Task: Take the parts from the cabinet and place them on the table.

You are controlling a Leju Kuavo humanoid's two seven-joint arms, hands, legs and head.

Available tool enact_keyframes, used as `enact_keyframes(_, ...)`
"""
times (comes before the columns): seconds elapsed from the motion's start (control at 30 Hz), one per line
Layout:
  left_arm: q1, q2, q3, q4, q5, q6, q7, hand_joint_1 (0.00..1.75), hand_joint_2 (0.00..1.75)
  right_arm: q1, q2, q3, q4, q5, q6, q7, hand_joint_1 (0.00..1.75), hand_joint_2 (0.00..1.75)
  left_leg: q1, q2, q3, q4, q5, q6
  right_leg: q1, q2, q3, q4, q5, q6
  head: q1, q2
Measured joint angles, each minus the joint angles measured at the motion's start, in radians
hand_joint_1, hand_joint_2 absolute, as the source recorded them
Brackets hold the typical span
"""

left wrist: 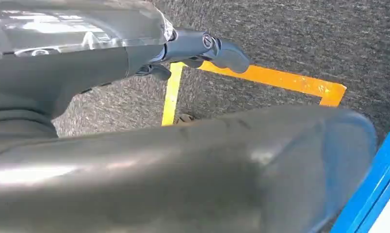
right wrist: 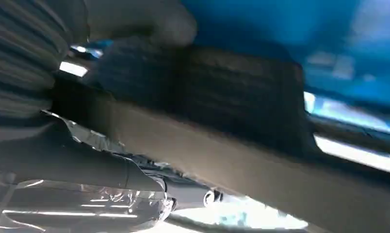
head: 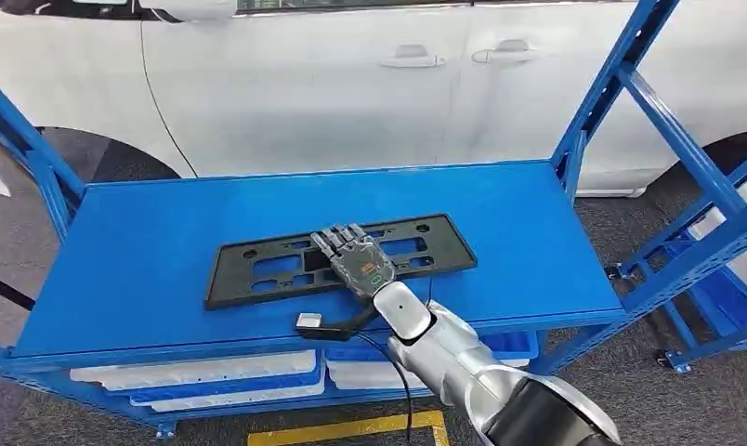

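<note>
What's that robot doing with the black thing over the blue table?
The robot's right hand is laid on top of a flat black plastic frame with cut-out holes, which it holds just above the blue metal table top. The fingers are gripping the frame, not just resting on it. The left hand hangs low over grey carpet with yellow floor tape and seems to hold nothing. A white car is parked behind the table.
</note>
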Motion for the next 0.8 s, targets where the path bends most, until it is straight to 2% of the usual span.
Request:
enact_keyframes(0.03,0.000,0.000,0.000,0.000,0.000,0.000,0.000,0.00,0.00,-0.004,-0.001,-0.008,0.006,-0.001,0.006,0.000,1.75,1.75,0.000,0.000,0.001,0.000,0.000,-0.003,0.002,-0.001,0.048,-0.090,0.032,-0.008,0.000,0.000)
enact_keyframes(0.07,0.000,0.000,0.000,0.000,0.000,-0.001,0.000,0.00,0.00,-0.010,-0.002,-0.015,0.011,-0.004,0.010,0.000,1.75,1.75,-0.006,-0.002,-0.001,0.004,-0.002,-0.010,0.009,-0.001,0.064,-0.136,0.026,-0.014,0.000,0.000)
enact_keyframes(0.17,0.000,0.000,0.000,0.000,0.000,-0.004,0.000,0.00,0.00,-0.011,-0.006,-0.031,0.024,-0.007,0.019,-0.003,1.75,1.75,-0.004,-0.002,0.001,-0.004,0.002,-0.028,0.015,0.000,0.062,-0.134,0.032,-0.025,0.000,0.000)
enact_keyframes(0.2,0.000,0.000,0.000,0.000,0.000,-0.005,0.000,0.00,0.00,-0.014,-0.007,-0.036,0.028,-0.008,0.017,-0.004,1.75,1.75,-0.006,-0.002,0.003,-0.005,0.003,-0.036,0.009,0.000,0.064,-0.143,0.038,-0.033,0.000,0.000)
enact_keyframes(0.23,0.000,0.002,0.000,0.000,0.000,-0.005,0.000,0.00,0.00,-0.016,-0.007,-0.037,0.029,-0.008,0.014,-0.007,1.75,1.75,0.000,-0.001,-0.001,0.008,-0.006,-0.038,0.003,-0.003,0.070,-0.152,0.046,-0.037,0.000,0.000)
enact_keyframes(0.27,-0.001,0.002,0.000,0.000,0.000,-0.007,0.000,0.00,0.00,-0.017,-0.007,-0.039,0.031,-0.008,0.014,-0.008,1.75,1.75,-0.001,-0.001,-0.016,0.042,-0.035,-0.041,0.003,-0.003,0.072,-0.155,0.046,-0.044,0.000,0.000)
enact_keyframes(0.33,-0.001,0.002,0.000,0.000,0.000,-0.007,-0.001,0.00,0.00,-0.015,-0.008,-0.047,0.037,-0.007,0.003,-0.013,1.75,1.75,0.001,-0.001,-0.087,0.198,-0.118,-0.047,0.005,-0.004,0.069,-0.155,0.047,-0.047,0.000,0.000)
enact_keyframes(0.37,0.001,0.002,0.000,0.000,0.000,-0.007,-0.001,0.00,0.00,-0.014,-0.008,-0.050,0.039,-0.004,-0.001,-0.019,1.75,1.75,0.001,-0.001,-0.119,0.269,-0.144,-0.050,0.005,-0.004,0.068,-0.154,0.046,-0.048,0.000,0.000)
enact_keyframes(0.4,0.002,0.002,0.000,0.000,0.000,-0.007,-0.001,0.00,0.00,-0.014,-0.008,-0.052,0.041,-0.001,-0.003,-0.023,1.75,1.75,0.001,-0.001,-0.138,0.309,-0.148,-0.053,0.005,-0.003,0.068,-0.152,0.046,-0.048,0.000,0.000)
enact_keyframes(0.43,0.002,0.002,0.000,0.000,0.000,-0.007,-0.002,0.00,0.00,-0.014,-0.008,-0.053,0.043,0.000,-0.006,-0.027,1.75,1.75,0.002,-0.001,-0.130,0.292,-0.126,-0.054,0.005,-0.003,0.069,-0.151,0.045,-0.047,0.000,0.000)
enact_keyframes(0.47,0.002,0.002,0.000,0.000,0.000,-0.006,-0.003,0.00,0.00,-0.014,-0.008,-0.055,0.045,0.001,-0.013,-0.035,1.75,1.75,0.003,-0.001,-0.103,0.236,-0.089,-0.055,0.005,-0.003,0.070,-0.149,0.043,-0.045,0.000,0.000)
enact_keyframes(0.53,0.001,0.003,0.000,0.000,0.000,-0.006,-0.005,0.00,0.00,-0.016,-0.008,-0.061,0.046,0.003,-0.019,-0.046,1.75,1.75,0.007,0.000,-0.016,0.062,-0.005,-0.054,0.003,-0.002,0.072,-0.141,0.036,-0.038,0.000,0.000)
enact_keyframes(0.57,-0.001,0.003,0.000,0.000,0.000,-0.006,-0.008,0.00,0.00,-0.017,-0.008,-0.063,0.047,0.003,-0.020,-0.050,1.75,1.75,0.007,0.000,0.006,0.021,-0.018,-0.050,0.004,-0.002,0.070,-0.137,0.033,-0.033,0.000,0.000)
enact_keyframes(0.6,-0.002,0.002,0.000,0.000,0.000,-0.007,-0.010,0.00,1.75,-0.019,-0.009,-0.065,0.047,0.003,-0.020,-0.053,1.75,1.75,0.000,0.000,0.010,0.006,-0.019,-0.043,0.014,0.000,0.064,-0.129,0.030,-0.027,0.000,0.000)
enact_keyframes(0.63,-0.002,0.002,0.000,0.000,0.000,-0.008,-0.014,0.00,1.75,-0.021,-0.008,-0.069,0.047,0.002,-0.023,-0.056,1.75,1.75,0.001,-0.002,0.004,0.013,-0.017,-0.032,0.012,0.001,0.062,-0.131,0.033,-0.022,0.000,0.000)
enact_keyframes(0.7,0.002,0.002,0.000,0.000,0.000,-0.017,-0.033,0.00,1.75,-0.020,-0.009,-0.075,0.048,0.000,-0.029,-0.065,1.75,1.75,0.000,-0.002,0.005,0.012,-0.017,-0.021,0.012,0.002,0.064,-0.134,0.033,-0.014,0.000,0.000)
enact_keyframes(0.73,0.001,0.002,-0.001,0.000,0.000,-0.026,-0.050,0.00,1.75,-0.020,-0.009,-0.080,0.048,-0.003,-0.034,-0.073,1.75,1.75,0.005,0.000,0.007,0.006,-0.013,-0.013,0.011,0.002,0.062,-0.129,0.026,-0.009,0.000,0.000)
enact_keyframes(0.8,0.000,0.002,-0.003,0.000,0.000,-0.035,-0.074,0.00,1.75,-0.020,-0.009,-0.086,0.048,-0.008,-0.036,-0.083,1.75,1.75,0.005,0.000,0.008,0.006,-0.012,-0.011,0.007,0.001,0.052,-0.100,0.004,-0.003,0.000,0.000)
